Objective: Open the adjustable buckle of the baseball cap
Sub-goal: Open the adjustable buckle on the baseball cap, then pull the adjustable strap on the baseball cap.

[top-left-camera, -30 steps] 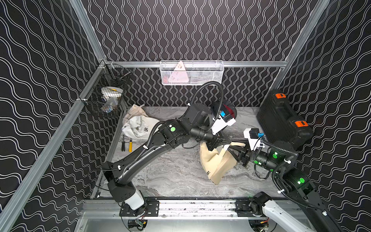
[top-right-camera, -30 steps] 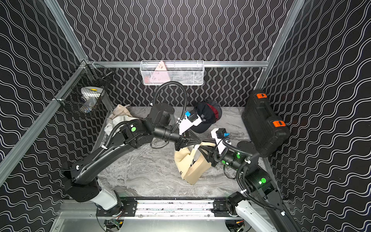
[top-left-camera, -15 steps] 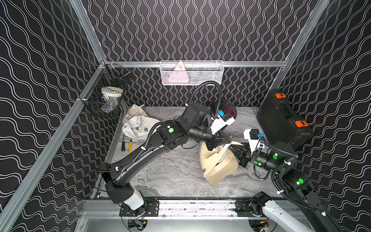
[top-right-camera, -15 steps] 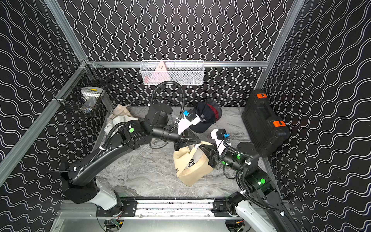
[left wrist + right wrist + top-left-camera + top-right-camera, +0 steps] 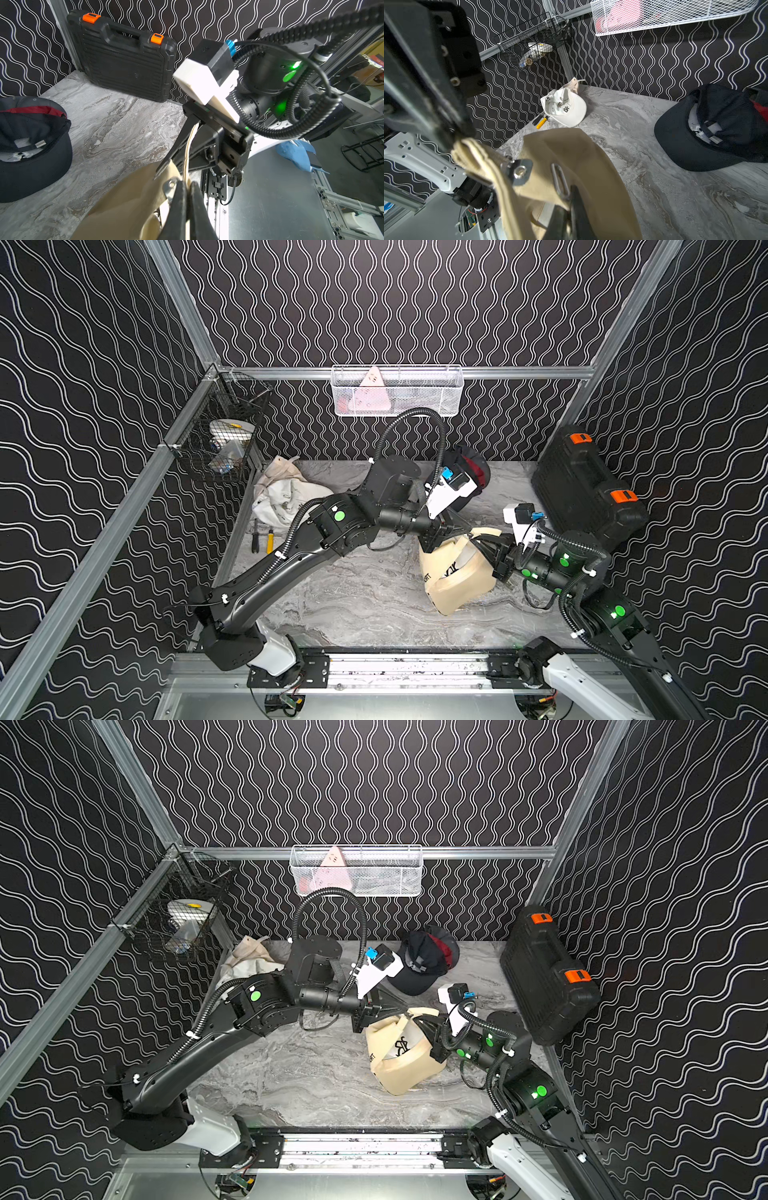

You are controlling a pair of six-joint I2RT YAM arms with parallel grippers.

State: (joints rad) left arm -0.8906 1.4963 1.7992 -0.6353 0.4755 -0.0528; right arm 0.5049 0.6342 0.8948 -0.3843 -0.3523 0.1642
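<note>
Letters "ORT" inside the beige cap

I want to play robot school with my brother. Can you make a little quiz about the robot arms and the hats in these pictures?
1. True or false: the black case has orange latches.
2. The left gripper and the right gripper both hold one cap. What colour is it? A white, B tan, C dark blue.
3. Fill in the gap: the jaws of both grippers are ___ on it.
Key: 1 true; 2 B; 3 shut.
</note>
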